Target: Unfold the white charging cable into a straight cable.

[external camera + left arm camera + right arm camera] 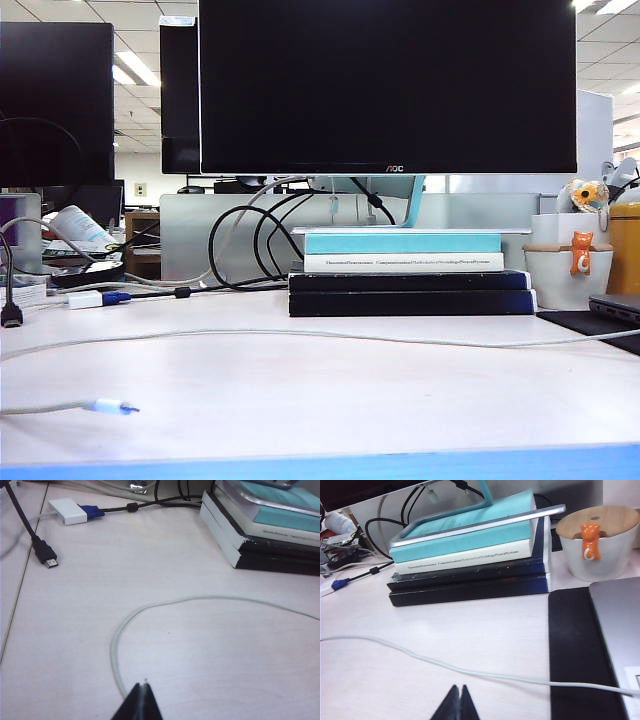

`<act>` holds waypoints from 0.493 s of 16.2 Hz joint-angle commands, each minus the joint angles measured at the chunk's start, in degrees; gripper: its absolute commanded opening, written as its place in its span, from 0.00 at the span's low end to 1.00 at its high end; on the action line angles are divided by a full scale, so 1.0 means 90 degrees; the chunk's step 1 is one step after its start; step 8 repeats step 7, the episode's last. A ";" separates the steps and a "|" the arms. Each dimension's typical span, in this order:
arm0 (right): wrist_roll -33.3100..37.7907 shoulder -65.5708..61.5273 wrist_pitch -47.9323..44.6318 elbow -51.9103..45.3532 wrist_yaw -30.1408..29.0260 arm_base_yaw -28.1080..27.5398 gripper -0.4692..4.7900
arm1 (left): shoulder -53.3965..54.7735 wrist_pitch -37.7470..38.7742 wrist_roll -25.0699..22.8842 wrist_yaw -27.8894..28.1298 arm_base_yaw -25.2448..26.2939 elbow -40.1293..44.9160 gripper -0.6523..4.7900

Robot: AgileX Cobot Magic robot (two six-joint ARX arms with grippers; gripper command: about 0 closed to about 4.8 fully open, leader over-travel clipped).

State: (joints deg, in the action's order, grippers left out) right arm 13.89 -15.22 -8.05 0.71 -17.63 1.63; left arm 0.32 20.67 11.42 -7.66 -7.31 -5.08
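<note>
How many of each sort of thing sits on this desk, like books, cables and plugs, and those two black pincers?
Books in the stack: 4
White charging cable: 1
White adapter block: 1
Loose black cable with metal plug: 1
White cup with wooden lid: 1
Pincers, both shut, over the desk: left gripper, right gripper: 2
Total: 10

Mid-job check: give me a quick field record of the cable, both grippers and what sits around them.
cable: white charging cable runs across the desk, still curving back at the left; one plug end lies near the front edge
left gripper: shut, empty, beside the cable's bend
right gripper: shut, empty, just short of the cable
cable right end: crosses the black mat
nearby: stack of books, white adapter, HDMI plug, white cup
</note>
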 commanded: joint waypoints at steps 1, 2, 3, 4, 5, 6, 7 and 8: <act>0.0002 0.0457 -0.0087 -0.0041 -0.0058 0.0342 0.11 | -0.0027 -0.0051 -0.0007 -0.0005 0.0000 -0.0017 0.13; 0.0002 0.1707 0.0104 -0.0039 0.1144 0.0338 0.11 | -0.0027 -0.0046 -0.0007 -0.0005 0.0000 -0.0017 0.13; 0.0002 0.1685 0.0160 -0.0039 0.1132 0.0338 0.11 | -0.0027 -0.0046 -0.0007 -0.0005 0.0000 -0.0017 0.13; 0.0002 0.1688 0.0282 -0.0039 0.1137 0.0340 0.11 | -0.0027 -0.0046 -0.0007 -0.0005 0.0000 -0.0017 0.13; 0.0002 0.1688 0.0447 -0.0039 0.1144 0.0333 0.11 | -0.0027 -0.0046 -0.0007 -0.0007 0.0000 -0.0017 0.13; 0.0002 0.1688 0.0546 -0.0039 0.1163 0.0333 0.11 | -0.0027 -0.0046 -0.0007 -0.0005 0.0000 -0.0017 0.13; 0.0000 0.1688 0.0814 -0.0039 0.2518 0.0340 0.11 | -0.0027 -0.0044 -0.0007 -0.0005 0.0000 -0.0017 0.13; 0.0000 0.1688 0.0814 -0.0039 0.2518 0.0340 0.11 | -0.0027 -0.0044 -0.0007 -0.0005 0.0000 -0.0017 0.13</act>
